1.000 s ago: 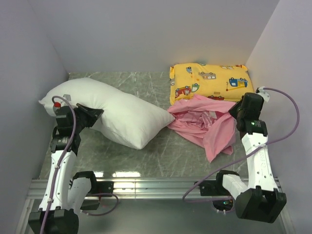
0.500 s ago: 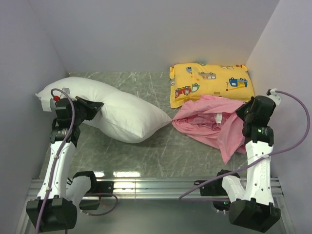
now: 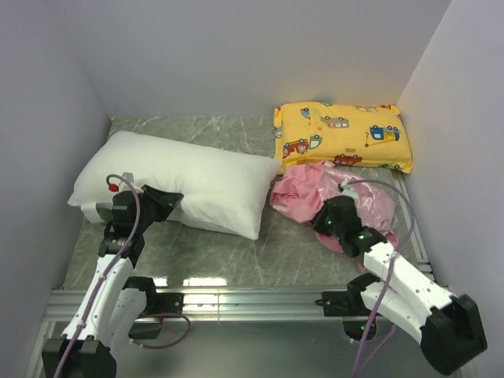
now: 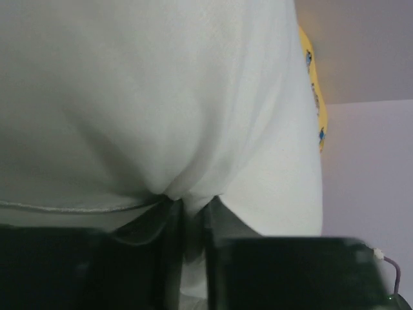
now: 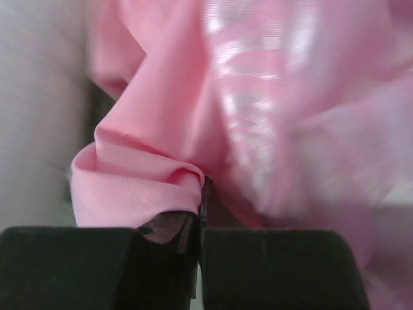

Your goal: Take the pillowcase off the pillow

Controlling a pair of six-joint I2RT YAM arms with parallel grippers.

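On the left of the table point(image 3: 236, 252), toward nine o'clock, shows the pillow point(image 3: 189, 181) lying flat and drawn nearer the centre, its far-left end no longer raised as half a second ago; keeps the left gripper point(image 3: 172, 201) clenched on a pinch of white cloth at the pillow's near edge, a tuck pulled tight between closed jaws in the left wrist view. Toward three o'clock, finds the pillowcase point(image 3: 311, 185) wholly off the pillow and bunched into a tighter heap, without the tail trailing toward five o'clock earlier; sits just beside the pillow's right corner and against the near edge of the yellow vehicle-print pillow point(image 3: 339, 134) at one o'clock. Has the right gripper point(image 3: 324, 220) dropped from its earlier upright stance by the right wall, reaching in low from five o'clock; grasps a fold of pink cloth, jaws pressed together on it; hides, with that arm, the heap's near-right part from the top camera; cannot make out much satin detail through the right wrist blur.
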